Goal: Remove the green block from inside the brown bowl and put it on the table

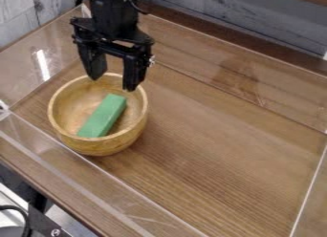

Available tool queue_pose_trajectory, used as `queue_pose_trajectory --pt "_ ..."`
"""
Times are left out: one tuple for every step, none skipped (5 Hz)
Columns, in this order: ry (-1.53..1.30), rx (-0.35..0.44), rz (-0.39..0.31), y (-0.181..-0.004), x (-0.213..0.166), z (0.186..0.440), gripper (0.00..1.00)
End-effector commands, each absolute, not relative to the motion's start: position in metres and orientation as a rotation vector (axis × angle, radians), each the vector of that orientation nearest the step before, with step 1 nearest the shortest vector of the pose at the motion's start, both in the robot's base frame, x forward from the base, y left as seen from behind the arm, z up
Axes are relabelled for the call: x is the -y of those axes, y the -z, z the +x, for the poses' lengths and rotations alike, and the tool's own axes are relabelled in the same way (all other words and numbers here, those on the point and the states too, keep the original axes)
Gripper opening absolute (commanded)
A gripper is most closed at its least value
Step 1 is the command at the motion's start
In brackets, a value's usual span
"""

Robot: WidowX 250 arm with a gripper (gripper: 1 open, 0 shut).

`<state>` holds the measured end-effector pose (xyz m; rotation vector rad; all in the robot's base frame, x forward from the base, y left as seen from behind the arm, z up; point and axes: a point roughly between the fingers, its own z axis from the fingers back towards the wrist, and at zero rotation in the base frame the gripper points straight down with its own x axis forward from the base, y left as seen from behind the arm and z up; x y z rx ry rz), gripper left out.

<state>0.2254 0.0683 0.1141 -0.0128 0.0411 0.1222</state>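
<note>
Left of your fingers: the clear acrylic wall (26, 136) runs along the table's near-left edge, well apart from the arm.

Below and just left of the fingertips: the brown bowl (64, 121) sits upright on the table (230, 145). The green block (102, 116) lies flat inside it, long axis tilted from lower left to upper right, its upper end toward the bowl's far-right rim. Block is not touching either finger.

At the fingers: your gripper (113, 76) hangs pointing straight down over the bowl's far rim. The two dark fingers (92, 67) stand wide apart with nothing between them. The right fingertip appears above the block's upper end; the left one above the bowl's far-left rim. Contact with the rim cannot be told from this view.

Right of the fingers: bare wood-grain tabletop, with another acrylic wall at the far right edge.
</note>
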Motion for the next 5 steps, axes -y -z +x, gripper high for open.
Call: queue_pose_trajectory --pt "-0.132 -0.019 -0.002 -0.117 -0.073 0.227 1.0" --pt "-0.134 -0.029 -0.004 -0.112 -0.073 0.227 1.0" --pt "-0.137 -0.038 -0.007 -0.108 -0.075 0.226 1.0" --pt "-0.142 -0.047 -0.011 -0.105 -0.076 0.225 1.0" --pt "-0.147 -0.054 -0.016 -0.103 -0.077 0.225 1.0"
